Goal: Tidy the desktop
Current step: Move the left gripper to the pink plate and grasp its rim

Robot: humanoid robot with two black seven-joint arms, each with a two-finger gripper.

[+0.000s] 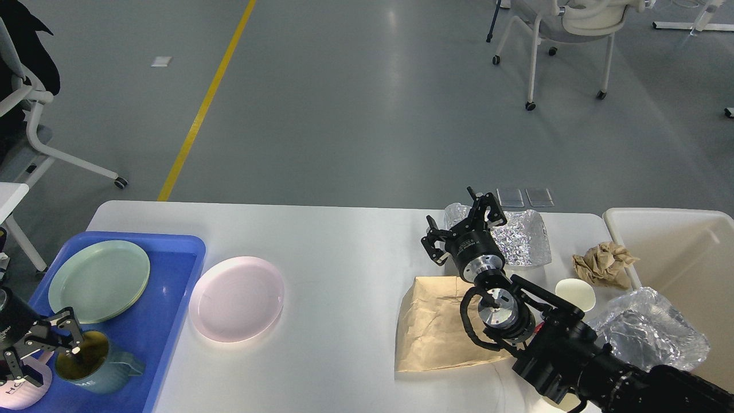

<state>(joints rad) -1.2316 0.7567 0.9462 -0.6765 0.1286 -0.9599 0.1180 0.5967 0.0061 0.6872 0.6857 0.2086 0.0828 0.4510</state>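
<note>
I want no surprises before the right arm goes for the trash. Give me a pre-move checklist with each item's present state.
1. Right gripper open and holding nothing: ok, fingers spread above the desktop.
2. Foil tray within reach: ok, it lies just behind the right gripper.
3. Beige bin ready to take trash: ok, its open top is at the table's right end.
4. Brown paper bag free to lift: cannot tell, the right arm hides part of it.
5. Left gripper clear of the mug: not ok, it sits at the mug's rim over the blue tray.
6. Pink plate put away: not ok, it lies on the desktop beside the blue tray.
</note>
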